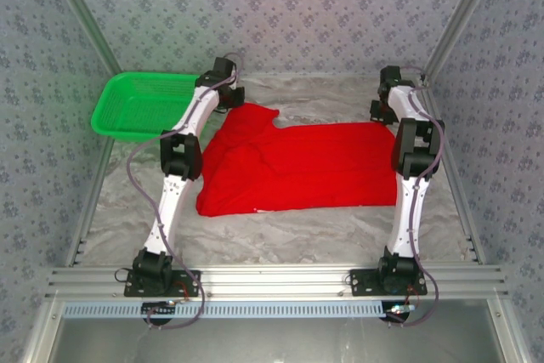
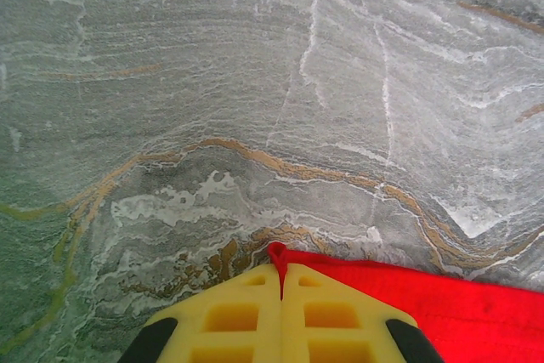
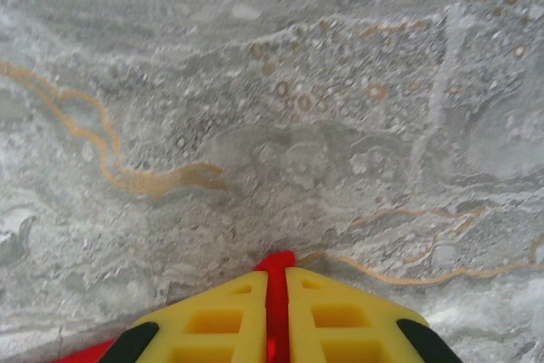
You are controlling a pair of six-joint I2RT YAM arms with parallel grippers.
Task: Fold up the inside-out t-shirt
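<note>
The inside-out t-shirt [image 1: 297, 167] lies spread across the middle of the marble table, plain bright red, bunched toward its left side. My left gripper [image 1: 234, 98] is at the shirt's far left corner, and in the left wrist view its yellow fingers [image 2: 234, 316] are shut on a pinch of the inside-out t-shirt [image 2: 459, 308]. My right gripper [image 1: 381, 110] is at the far right corner. There the yellow fingers [image 3: 340, 316] are still slightly open around a red fold of the inside-out t-shirt [image 3: 276, 265] that sticks out past the tips.
A green plastic basket [image 1: 136, 104] sits at the far left of the table, just beyond the left arm. Patterned walls close in the back and both sides. Bare marble [image 1: 289, 231] runs between the shirt and the arm bases.
</note>
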